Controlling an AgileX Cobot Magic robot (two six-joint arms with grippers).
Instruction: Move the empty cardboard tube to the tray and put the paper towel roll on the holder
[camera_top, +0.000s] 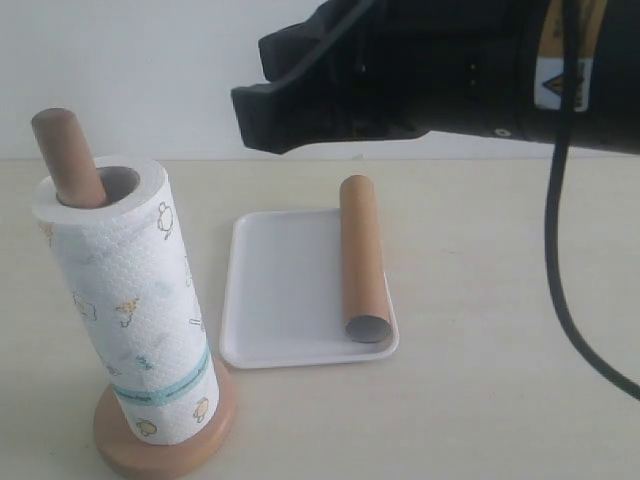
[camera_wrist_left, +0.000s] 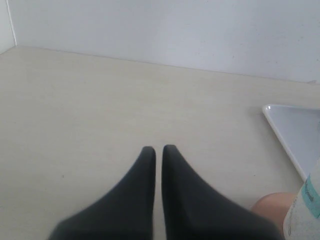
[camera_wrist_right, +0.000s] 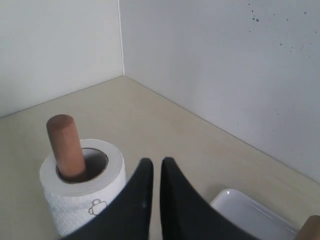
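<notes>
The paper towel roll (camera_top: 130, 300) stands upright on the holder (camera_top: 165, 445), whose dowel tip (camera_top: 65, 150) sticks out of the core. The empty cardboard tube (camera_top: 362, 260) lies along the right side of the tray (camera_top: 280, 300). My right gripper (camera_top: 262, 85) hovers high above the tray's far edge. In the right wrist view it (camera_wrist_right: 156, 161) is shut on nothing, with the paper towel roll (camera_wrist_right: 82, 190) and the dowel (camera_wrist_right: 65, 145) beside it. My left gripper (camera_wrist_left: 159, 148) is shut and empty over bare table. The exterior view does not show it.
A pale tabletop (camera_top: 500, 330) runs back to a white wall. The right arm's black cable (camera_top: 556, 250) hangs down at the right. The left wrist view catches a tray corner (camera_wrist_left: 295, 130), the holder's base (camera_wrist_left: 267, 207) and the paper towel roll's edge (camera_wrist_left: 302, 212).
</notes>
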